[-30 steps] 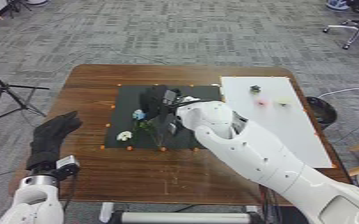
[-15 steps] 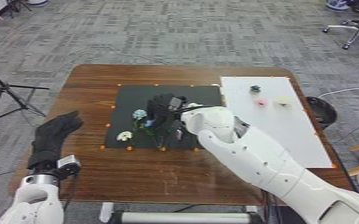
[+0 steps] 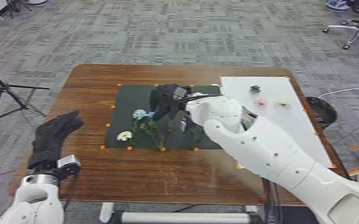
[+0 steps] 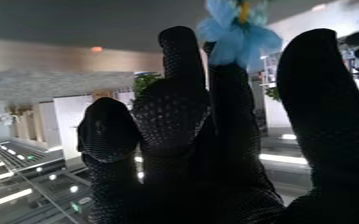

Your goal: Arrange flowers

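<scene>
Over dark mat (image 3: pixel 133 95), right robot hand (image 3: pixel 166 98), near blue flower (image 3: pixel 140 114)

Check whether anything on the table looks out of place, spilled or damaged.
Nothing stands out: the white flower lies on the black mat, the pink flower on the white sheet, and nothing looks spilled or broken.

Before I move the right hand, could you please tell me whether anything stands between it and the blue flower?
Nothing visible stands in between: the blue flower is close beside the right hand, and the white flower lies out of the way, nearer the robot.
</scene>
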You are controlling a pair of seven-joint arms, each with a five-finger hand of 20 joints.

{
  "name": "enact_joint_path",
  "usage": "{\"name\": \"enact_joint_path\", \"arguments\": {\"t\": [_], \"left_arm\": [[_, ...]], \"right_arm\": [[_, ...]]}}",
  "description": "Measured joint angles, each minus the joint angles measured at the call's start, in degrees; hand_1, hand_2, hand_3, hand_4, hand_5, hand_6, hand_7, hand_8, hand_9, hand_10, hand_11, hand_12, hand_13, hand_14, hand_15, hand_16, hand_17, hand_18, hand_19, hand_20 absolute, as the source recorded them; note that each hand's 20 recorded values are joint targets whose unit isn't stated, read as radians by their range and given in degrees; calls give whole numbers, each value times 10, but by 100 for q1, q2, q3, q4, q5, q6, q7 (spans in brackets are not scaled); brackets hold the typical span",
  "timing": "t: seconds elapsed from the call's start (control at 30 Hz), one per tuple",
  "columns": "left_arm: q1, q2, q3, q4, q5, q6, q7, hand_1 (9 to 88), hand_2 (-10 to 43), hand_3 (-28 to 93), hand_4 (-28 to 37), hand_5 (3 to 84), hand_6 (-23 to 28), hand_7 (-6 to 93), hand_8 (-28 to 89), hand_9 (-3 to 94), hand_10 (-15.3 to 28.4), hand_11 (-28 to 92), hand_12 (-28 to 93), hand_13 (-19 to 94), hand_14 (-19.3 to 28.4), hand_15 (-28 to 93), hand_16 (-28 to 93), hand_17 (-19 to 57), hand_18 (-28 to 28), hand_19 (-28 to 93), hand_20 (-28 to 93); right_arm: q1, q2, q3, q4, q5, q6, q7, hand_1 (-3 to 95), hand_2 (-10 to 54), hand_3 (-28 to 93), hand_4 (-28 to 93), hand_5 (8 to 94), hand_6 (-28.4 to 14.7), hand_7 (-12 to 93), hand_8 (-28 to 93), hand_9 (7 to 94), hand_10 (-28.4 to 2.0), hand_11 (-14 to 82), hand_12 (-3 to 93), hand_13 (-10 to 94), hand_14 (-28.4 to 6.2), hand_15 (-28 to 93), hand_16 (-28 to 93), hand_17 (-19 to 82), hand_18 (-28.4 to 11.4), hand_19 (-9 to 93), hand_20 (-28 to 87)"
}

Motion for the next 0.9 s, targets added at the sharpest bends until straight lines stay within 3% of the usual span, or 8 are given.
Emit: {"name": "enact_joint_path", "arguments": {"t": [0.3,0.43,0.57,0.7,0.9], "left_arm": [[0,0,-1,-1,0,-3,8,278,57,685,-279,544,7,168,-73,524,146,247,152,417,180,260,6,78,121,114,190],[1,-3,-1,-1,0,-9,10,278,57,685,-279,544,7,169,-73,524,146,247,152,417,180,260,6,78,121,114,190],[10,-5,-8,-7,0,-8,21,277,56,686,-278,544,7,169,-73,524,146,246,151,417,180,261,6,78,121,115,190],[42,-6,-23,-19,-3,-6,37,278,57,685,-279,544,6,169,-73,524,146,247,152,417,180,260,6,78,121,115,190],[101,-17,-44,-46,-6,0,47,277,56,685,-278,544,6,169,-74,525,146,246,152,418,180,260,6,78,121,115,189]], "right_arm": [[108,19,83,-19,115,-40,34,341,-95,661,-165,635,8,174,-86,698,-125,131,184,803,-46,650,342,455,-200,927,570],[107,29,96,-22,105,-101,26,335,-95,662,-165,629,5,172,-85,682,-130,127,185,777,-68,636,338,422,-210,898,570],[134,173,100,-141,182,-90,70,319,-95,675,-168,584,-2,161,-82,619,-137,109,185,668,-121,500,293,312,-222,714,539],[129,552,322,-545,404,-66,185,286,-95,687,-183,512,-10,132,-74,529,-145,76,189,568,-145,376,283,235,-220,565,498],[-166,1246,1353,-1079,648,-85,506,225,-95,675,-221,375,-32,66,-50,363,-168,32,186,486,-174,308,301,185,-232,520,486]]}}
